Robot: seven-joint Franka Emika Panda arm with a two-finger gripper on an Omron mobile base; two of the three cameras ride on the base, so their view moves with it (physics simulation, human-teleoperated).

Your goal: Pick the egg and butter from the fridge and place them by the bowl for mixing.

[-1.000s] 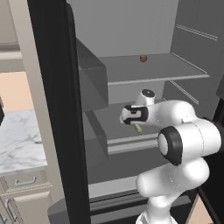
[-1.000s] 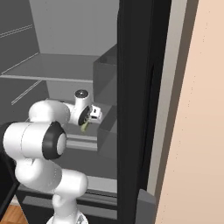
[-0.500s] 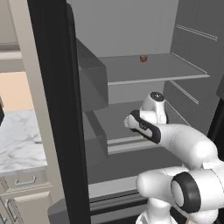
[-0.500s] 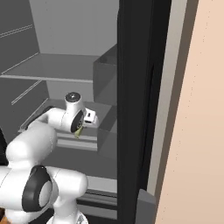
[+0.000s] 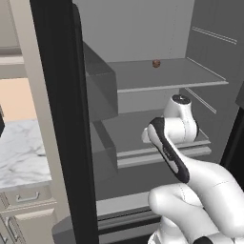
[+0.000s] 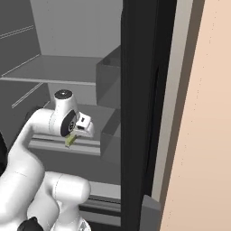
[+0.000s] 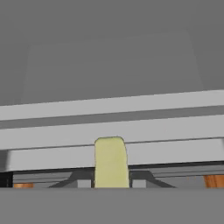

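**Butter pinched at the fridge's lower shelf**

Over the lower shelf (image 6: 58,143) front edge, inside the fridge (image 5: 143,28), the gripper (image 6: 73,137) pinches the butter (image 6: 70,141), whose long axis runs along the fingers and points down and away from the hand. Up on the upper shelf (image 5: 162,76) sits the egg (image 5: 156,63), well apart.

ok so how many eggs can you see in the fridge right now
1. The egg sits near the back of the upper shelf of the fridge. Others may be hidden behind the door bins or the arm.
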